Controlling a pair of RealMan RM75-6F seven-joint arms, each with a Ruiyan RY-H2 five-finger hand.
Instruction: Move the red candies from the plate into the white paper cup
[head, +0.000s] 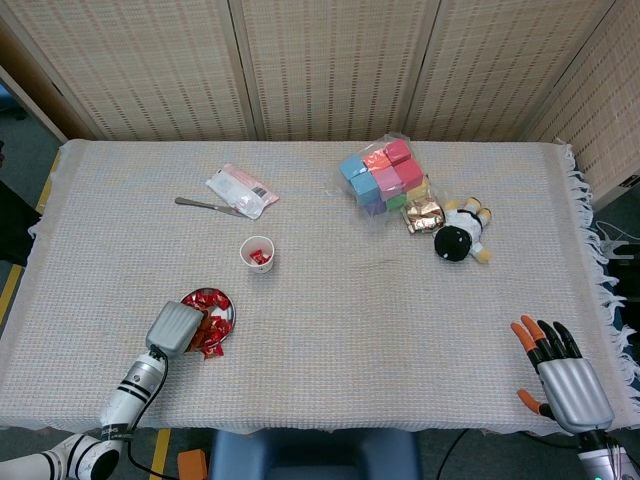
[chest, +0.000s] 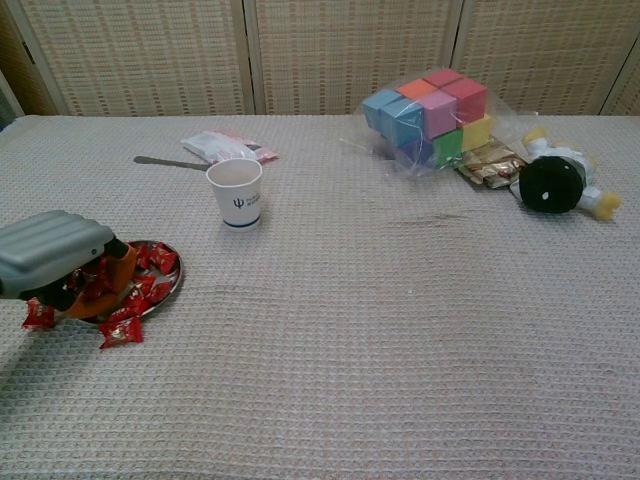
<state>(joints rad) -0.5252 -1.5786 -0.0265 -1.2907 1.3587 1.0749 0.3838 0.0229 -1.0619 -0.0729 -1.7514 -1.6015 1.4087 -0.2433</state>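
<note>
Head view shows woven wicker screens (head: 330, 65) closing off the far side of a table (head: 330, 350) covered in a grey woven cloth, fringed at its right edge. Near the back lie a bag of coloured blocks (head: 383, 176), a plush toy (head: 460, 237), a packet (head: 240, 189) and a knife (head: 205, 205). At the near right, the right hand (head: 560, 378) hovers released, fingers spread. The left hand (chest: 60, 262) covers the plate (chest: 172, 287) of red candies (chest: 150, 270); whether it grasps one, I cannot tell. The white paper cup (chest: 236, 193) stands just beyond, with red candy inside.

Woven cane wall panels (head: 330, 60) stand behind a table (head: 400, 330) draped in fringed beige cloth
</note>
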